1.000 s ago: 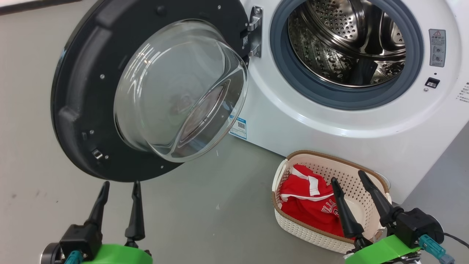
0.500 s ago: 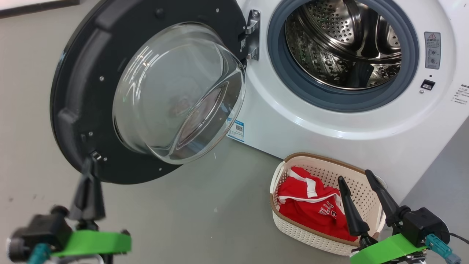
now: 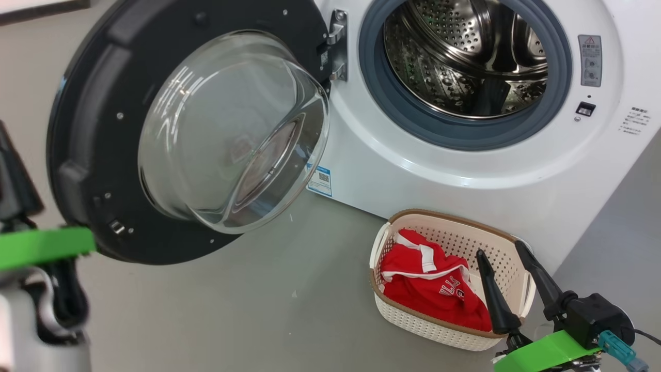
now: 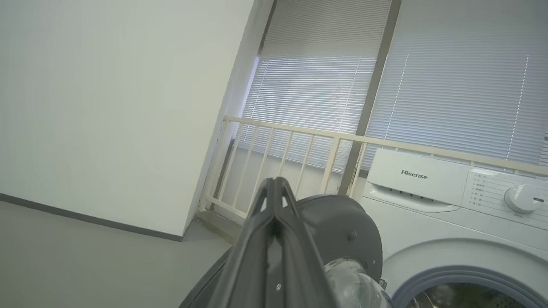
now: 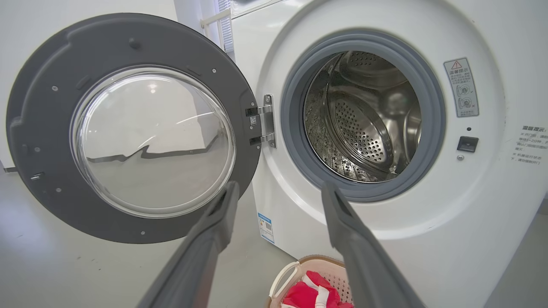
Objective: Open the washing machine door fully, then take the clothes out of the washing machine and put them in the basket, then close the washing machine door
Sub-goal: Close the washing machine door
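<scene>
Fingers of the left gripper (image 4: pixel 276 183) are pressed together, empty, near the rim of the wide-open large round black washing machine door (image 3: pixel 82 129). The right gripper (image 3: pixel 500 249), jaws spread, hangs over the cream perforated plastic basket (image 3: pixel 428 328) holding red clothes (image 3: pixel 423 289), just beside the white washing machine (image 3: pixel 413 170).

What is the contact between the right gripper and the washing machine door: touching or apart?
Apart. In the head view the right gripper is by the basket, with bare floor between it and the washing machine door.
</scene>
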Controlling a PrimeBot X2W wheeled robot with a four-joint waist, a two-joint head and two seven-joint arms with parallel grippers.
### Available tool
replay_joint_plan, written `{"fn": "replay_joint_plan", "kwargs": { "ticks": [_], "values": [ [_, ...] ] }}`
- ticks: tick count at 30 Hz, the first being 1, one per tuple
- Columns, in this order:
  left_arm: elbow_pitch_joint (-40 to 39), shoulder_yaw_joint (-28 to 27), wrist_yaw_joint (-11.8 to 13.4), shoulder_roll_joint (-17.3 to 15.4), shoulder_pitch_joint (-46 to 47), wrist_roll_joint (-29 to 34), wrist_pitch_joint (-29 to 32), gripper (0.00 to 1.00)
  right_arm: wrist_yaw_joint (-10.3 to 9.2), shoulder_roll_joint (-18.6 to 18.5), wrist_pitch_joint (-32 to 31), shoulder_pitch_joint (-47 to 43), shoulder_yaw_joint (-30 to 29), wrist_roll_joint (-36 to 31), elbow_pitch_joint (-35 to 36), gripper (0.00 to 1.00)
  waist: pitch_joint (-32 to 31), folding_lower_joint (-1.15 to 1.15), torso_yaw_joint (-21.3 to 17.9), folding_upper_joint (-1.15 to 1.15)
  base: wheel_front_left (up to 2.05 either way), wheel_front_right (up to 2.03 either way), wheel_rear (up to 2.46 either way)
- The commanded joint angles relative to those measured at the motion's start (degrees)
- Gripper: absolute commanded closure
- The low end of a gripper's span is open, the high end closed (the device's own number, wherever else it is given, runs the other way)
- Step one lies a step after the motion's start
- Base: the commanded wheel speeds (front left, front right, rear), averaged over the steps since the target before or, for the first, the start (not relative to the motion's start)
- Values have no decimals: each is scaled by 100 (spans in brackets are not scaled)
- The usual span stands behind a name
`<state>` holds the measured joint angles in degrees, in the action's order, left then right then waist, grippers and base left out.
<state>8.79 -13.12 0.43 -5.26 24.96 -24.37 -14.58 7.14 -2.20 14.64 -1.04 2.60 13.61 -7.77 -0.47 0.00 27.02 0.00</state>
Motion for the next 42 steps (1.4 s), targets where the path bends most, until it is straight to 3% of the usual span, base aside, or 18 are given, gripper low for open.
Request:
{"fn": "replay_joint_plan", "kwargs": {
  "ticks": [1,10,16,24,30,42],
  "values": [
    [-16,-237,-47,-257,351,-118,44,100,35,-67,33,98,121,-35,116,0,31,0,-38,0,0,0,0],
    [1374,-722,-269,-505,1721,-1296,705,100,35,-67,-36,99,102,-102,130,0,-13,0,-141,0,0,0,0],
    [2671,-1139,-40,-746,2457,-1905,1217,100,35,-67,-52,34,109,-100,153,0,-42,0,-168,0,0,0,0],
    [4274,-1096,318,-1168,3058,-2025,2133,100,35,-67,-127,-27,113,-137,203,0,-104,0,-208,0,0,0,0],
    [4920,-1048,92,-1392,3247,-2165,2714,100,35,-67,-134,-65,149,-89,216,0,-117,0,-316,0,0,0,0],
    [5432,-801,-361,-1477,3360,-2143,3074,100,35,-67,-159,-94,144,-90,242,0,-145,0,-437,0,0,0,0]
  ]
}}
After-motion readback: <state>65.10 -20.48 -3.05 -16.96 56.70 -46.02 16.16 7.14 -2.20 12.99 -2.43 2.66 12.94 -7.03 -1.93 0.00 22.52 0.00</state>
